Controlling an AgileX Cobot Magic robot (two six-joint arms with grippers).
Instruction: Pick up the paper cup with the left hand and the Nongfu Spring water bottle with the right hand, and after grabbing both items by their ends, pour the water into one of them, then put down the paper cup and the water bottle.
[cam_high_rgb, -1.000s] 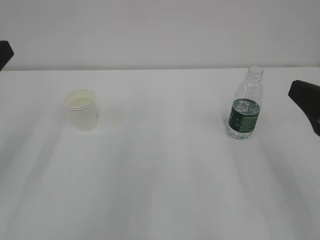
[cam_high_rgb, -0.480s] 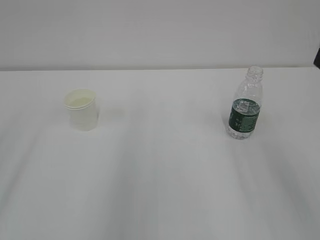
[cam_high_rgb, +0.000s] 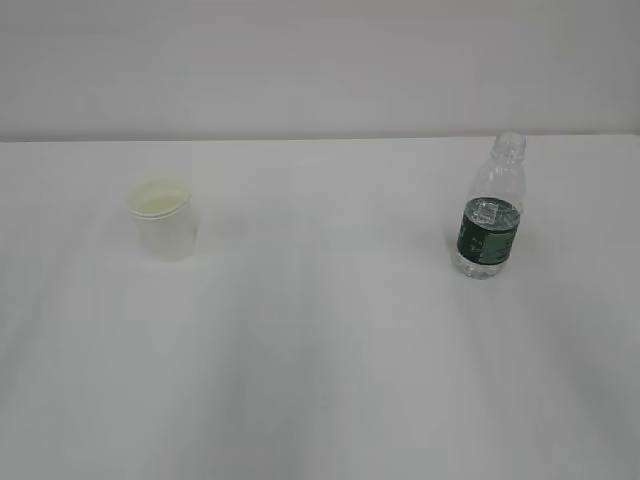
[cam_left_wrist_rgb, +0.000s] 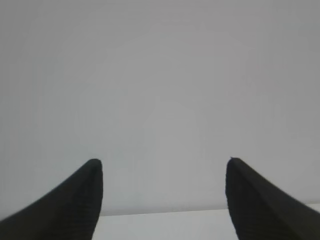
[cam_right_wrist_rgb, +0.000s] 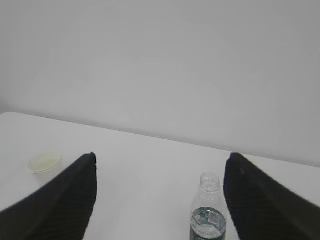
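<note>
A: Landmark is the white table (cam_high_rgb: 320, 380). Where is the paper cup (cam_high_rgb: 162, 218)?

B: Upright on the table's left half, mouth up, cream inside showing. Nothing touches it. The right wrist view catches it too, small, near the table's far-left edge, partly behind the gripper's left finger.

A: And the Nongfu Spring water bottle (cam_high_rgb: 490, 210)?

B: Upright on the table's right half, well apart from the cup. No cap, dark green label band around the middle. Water (cam_high_rgb: 487, 262) sits in the lower part; I cannot tell the exact level behind the label.

A: Left gripper (cam_left_wrist_rgb: 162, 167)?

B: Not visible from the exterior view. Its own wrist view shows two dark fingers (cam_left_wrist_rgb: 82, 197) spread wide, released, nothing between them. It faces a plain grey wall, with only a thin strip of table at the bottom.

A: Right gripper (cam_right_wrist_rgb: 160, 160)?

B: Also out of the exterior view. Fingers wide apart, released, empty. Through the gap the bottle stands on the table below, clear of both fingers, nearer the right one. Cup lies off to the left of that gap.
</note>
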